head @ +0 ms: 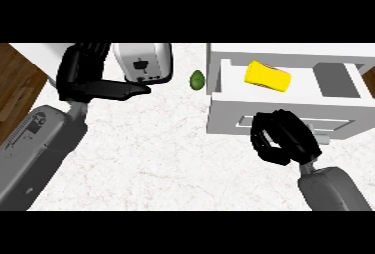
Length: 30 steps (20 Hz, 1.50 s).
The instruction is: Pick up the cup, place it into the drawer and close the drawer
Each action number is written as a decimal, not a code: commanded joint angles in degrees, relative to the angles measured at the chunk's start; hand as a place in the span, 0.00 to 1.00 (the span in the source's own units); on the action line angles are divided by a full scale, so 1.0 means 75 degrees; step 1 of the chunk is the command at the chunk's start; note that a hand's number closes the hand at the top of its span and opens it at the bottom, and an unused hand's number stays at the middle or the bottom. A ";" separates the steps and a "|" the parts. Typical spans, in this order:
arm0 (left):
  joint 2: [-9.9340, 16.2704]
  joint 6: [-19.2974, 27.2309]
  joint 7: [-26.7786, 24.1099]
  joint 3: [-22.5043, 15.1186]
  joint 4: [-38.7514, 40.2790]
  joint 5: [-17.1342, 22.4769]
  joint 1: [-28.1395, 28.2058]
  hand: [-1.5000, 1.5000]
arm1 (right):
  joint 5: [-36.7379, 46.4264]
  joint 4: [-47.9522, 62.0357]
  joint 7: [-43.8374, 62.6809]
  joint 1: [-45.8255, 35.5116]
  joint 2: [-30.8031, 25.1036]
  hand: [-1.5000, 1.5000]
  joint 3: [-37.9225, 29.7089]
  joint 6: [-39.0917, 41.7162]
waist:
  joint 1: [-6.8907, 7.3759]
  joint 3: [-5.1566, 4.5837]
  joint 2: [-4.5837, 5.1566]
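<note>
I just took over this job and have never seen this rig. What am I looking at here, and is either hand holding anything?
This is one view from the robot's head, looking steeply down at a counter. The black shapes are its hands. The left hand rests open by a toaster. The right hand is curled in front of the open drawer, holding nothing visible. The yellow cup lies inside the drawer. A small green item sits between toaster and drawer.

One yellow cup (267, 76), one open drawer (289, 101), one toaster (144, 62), one green fruit (198, 80), two hands.
</note>
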 commanded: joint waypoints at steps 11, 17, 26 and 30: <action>0.0559 -0.0870 -0.0295 0.0784 -0.1068 -0.0041 0.1939 0.00 | 0.0606 0.6543 -0.1701 -0.3606 0.0655 1.00 -0.1102 -0.1593 | -0.0002 0.0009 0.0075; 0.0802 -0.1542 -0.0282 0.1186 -0.0784 0.0145 0.1775 0.00 | 0.0494 0.8333 -0.2095 -0.4888 0.0444 1.00 -0.1654 -0.1624 | 0.0117 0.0015 0.0177; 0.0688 -0.1927 -0.0277 0.1035 -0.1006 0.0209 0.1919 0.00 | 0.0054 0.8992 -0.2388 -0.5460 -0.0342 1.00 -0.2228 -0.1080 | 0.0454 0.0029 0.0349; 0.0629 -0.2159 -0.0543 0.1092 -0.0798 0.0193 0.1996 0.00 | -0.0199 0.8965 -0.2481 -0.5609 -0.0387 1.00 -0.2469 -0.1006 | 0.0469 0.0022 0.0389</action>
